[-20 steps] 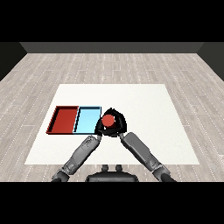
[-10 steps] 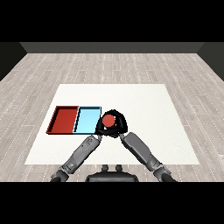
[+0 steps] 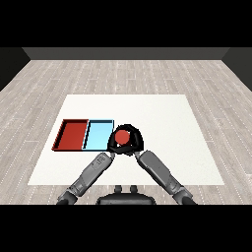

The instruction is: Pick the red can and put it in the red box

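Observation:
The red can (image 3: 122,136) stands upright just right of the light blue tray (image 3: 97,137), in the near middle of the table. My right hand (image 3: 136,141) is curled round it, with black fingers wrapping its far side and right side. My left hand (image 3: 111,146) sits close against the can's near left, at the blue tray's right edge, and is mostly hidden. The red tray (image 3: 73,135) lies to the left of the blue one, with nothing in it.
The two trays lie side by side on the left part of the white table (image 3: 167,118). Both forearms meet at the can from the lower corners. Grey plank floor surrounds the table.

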You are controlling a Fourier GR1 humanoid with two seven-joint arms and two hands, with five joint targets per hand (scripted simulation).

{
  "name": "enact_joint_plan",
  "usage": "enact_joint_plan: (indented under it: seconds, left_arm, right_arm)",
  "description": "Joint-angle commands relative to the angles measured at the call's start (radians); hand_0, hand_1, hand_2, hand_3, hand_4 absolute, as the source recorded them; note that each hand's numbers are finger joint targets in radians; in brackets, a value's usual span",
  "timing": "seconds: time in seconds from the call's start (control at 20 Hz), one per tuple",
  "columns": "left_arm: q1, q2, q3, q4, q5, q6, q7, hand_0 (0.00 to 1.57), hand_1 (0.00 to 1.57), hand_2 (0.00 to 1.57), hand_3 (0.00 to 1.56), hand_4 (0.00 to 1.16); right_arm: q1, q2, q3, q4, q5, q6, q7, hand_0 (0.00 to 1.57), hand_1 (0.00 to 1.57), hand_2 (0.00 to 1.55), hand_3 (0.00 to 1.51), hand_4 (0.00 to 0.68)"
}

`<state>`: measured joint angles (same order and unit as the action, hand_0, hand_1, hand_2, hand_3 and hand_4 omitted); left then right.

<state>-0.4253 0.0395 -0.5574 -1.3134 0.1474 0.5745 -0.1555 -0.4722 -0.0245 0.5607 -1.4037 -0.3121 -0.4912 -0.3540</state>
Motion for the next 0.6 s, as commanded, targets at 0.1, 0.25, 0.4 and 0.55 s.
enact_joint_plan:
  seconds: [0.1, 0.25, 0.4, 0.55]
  left_arm:
    - [0.002, -0.038, -0.027, 0.016, 0.031, 0.007, -0.037, 1.57, 1.57, 1.56, 1.49, 1.12]
    - [-0.027, -0.038, -0.003, 0.03, 0.033, 0.004, -0.026, 1.57, 1.57, 1.57, 1.49, 1.14]
    - [-0.005, -0.038, -0.028, 0.008, 0.046, 0.025, -0.043, 1.57, 1.57, 1.57, 1.49, 1.14]
    - [-0.031, -0.038, 0.04, 0.015, -0.014, -0.013, 0.007, 1.57, 1.57, 1.57, 1.49, 1.15]
  right_arm:
    - [-0.03, 0.023, -0.025, 0.008, -0.113, 0.078, -0.002, 1.25, 1.25, 1.26, 1.2, 0.0]
    - [0.009, 0.024, -0.033, -0.004, -0.019, 0.114, -0.004, 0.0, 0.0, 0.0, 0.0, 0.0]
    - [0.011, 0.024, -0.037, -0.009, -0.016, 0.117, 0.001, 0.0, 0.0, 0.0, 0.0, 0.0]
    - [-0.008, 0.024, -0.037, 0.019, -0.003, 0.089, -0.031, 0.0, 0.0, 0.0, 0.0, 0.0]
